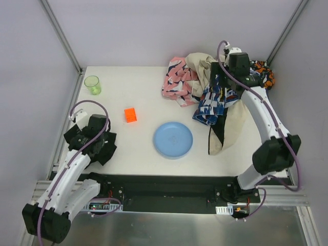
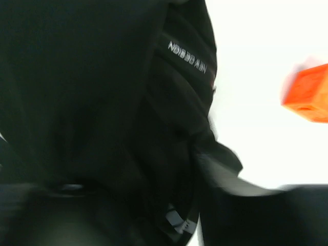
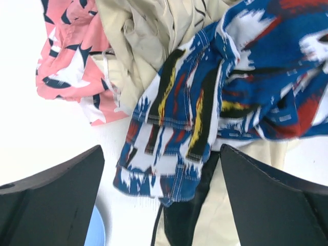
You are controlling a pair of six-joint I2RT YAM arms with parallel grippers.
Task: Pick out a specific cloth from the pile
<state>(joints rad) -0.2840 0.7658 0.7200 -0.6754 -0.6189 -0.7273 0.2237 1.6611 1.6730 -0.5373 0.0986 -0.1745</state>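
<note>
Right gripper (image 3: 160, 154): jaws spread wide, gripping nothing, hovering over the pile (image 1: 210, 105) at upper right of the top view.
Directly under it: blue-patterned cloth (image 3: 205, 102), lying across the beige cloth (image 3: 143, 36).
The cloth (image 3: 72, 61): pink-and-white, upper left of the wrist view, at the pile's left edge on the tabletop (image 1: 128, 148), clear of the gripper.
Left gripper (image 1: 97, 146): lower left of the top view, well apart; jaws apart or together, can't tell.

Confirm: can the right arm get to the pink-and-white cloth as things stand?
Probably yes. The right gripper is open above the blue patterned cloth, and the pink-and-white cloth lies just beside that, mostly uncovered. Only the beige cloth meets one edge of it.
</note>
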